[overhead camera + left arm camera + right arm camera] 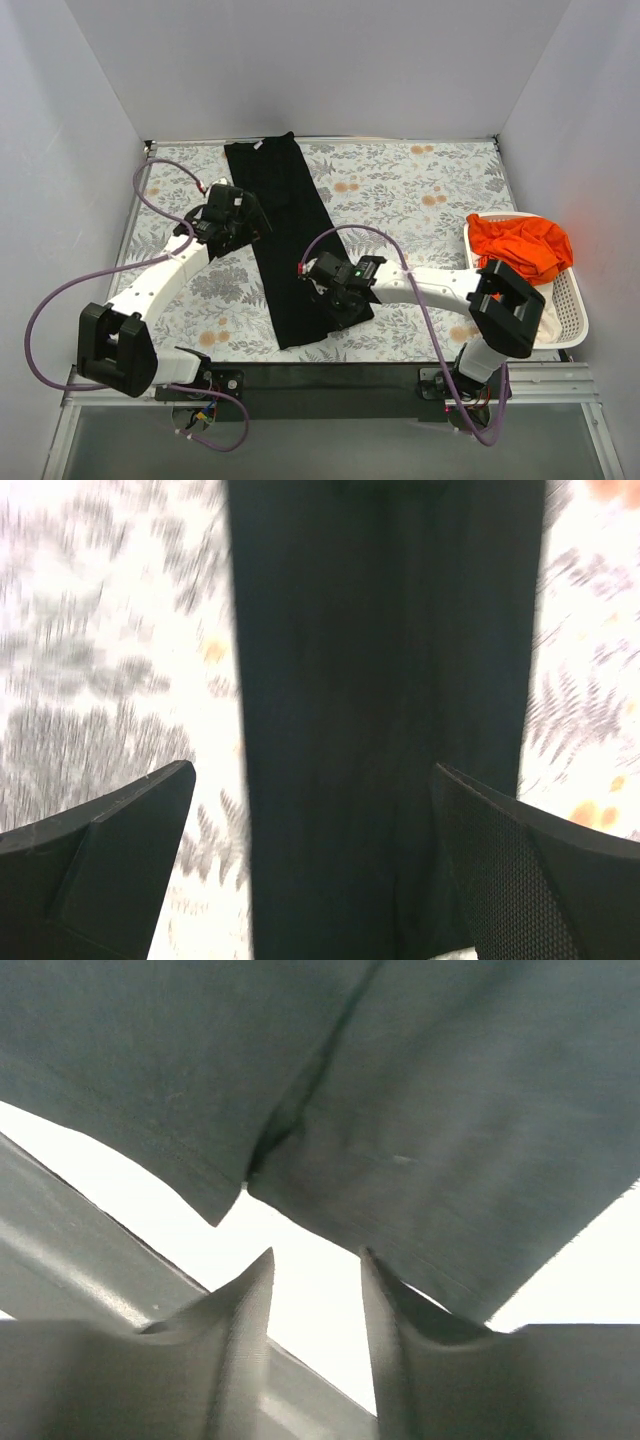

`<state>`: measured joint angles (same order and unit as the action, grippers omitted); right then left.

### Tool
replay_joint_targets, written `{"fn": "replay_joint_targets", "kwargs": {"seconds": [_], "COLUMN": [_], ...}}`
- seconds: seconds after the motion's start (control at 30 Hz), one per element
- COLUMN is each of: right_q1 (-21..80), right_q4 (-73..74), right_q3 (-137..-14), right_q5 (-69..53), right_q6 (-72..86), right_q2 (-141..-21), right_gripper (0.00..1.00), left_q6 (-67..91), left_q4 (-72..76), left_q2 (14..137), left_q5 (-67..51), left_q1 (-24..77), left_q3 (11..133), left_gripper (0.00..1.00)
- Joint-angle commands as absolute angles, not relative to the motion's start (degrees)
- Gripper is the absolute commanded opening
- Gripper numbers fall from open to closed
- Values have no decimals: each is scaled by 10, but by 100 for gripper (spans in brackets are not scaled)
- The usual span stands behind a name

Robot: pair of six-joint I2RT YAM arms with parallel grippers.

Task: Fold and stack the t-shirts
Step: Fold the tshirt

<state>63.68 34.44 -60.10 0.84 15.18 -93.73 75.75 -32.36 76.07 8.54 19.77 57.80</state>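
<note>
Black on flowered table (420,190): found t-shirt (285,240) folded into long strip between the arms. Saw left gripper (312,770) wide open above it; right gripper (317,1255) narrowly parted at near hem, holding nothing. Judged crosswise folds, stacking, orange shirt (520,245) in basket (575,310) yet to do

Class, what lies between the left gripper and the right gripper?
The black t-shirt, folded into a long strip, lies between the left gripper and the right gripper; the top view shows it.
</note>
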Motion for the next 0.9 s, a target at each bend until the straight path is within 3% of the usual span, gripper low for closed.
{"fn": "replay_joint_targets", "kwargs": {"seconds": [0.0, 0.13, 0.33, 0.47, 0.87], "right_q1": [617, 556, 471, 440, 437], "right_q4": [358, 357, 348, 322, 259], "right_q3": [-607, -584, -530, -493, -436], "right_q5": [79, 63, 42, 19, -49], "right_q6": [169, 182, 171, 170, 187], "right_q2": [-871, -828, -796, -790, -809], "right_gripper": [41, 56, 54, 52, 47], "left_q6": [827, 887, 1010, 1078, 1117], "left_q4": [-411, -444, -476, -482, -485], "left_q2": [717, 664, 617, 649, 732], "left_q5": [66, 30, 14, 26, 55], "left_q1": [214, 259, 383, 485, 544], "left_q3": [533, 478, 400, 382, 390], "left_gripper": [98, 95, 88, 83, 62]}}
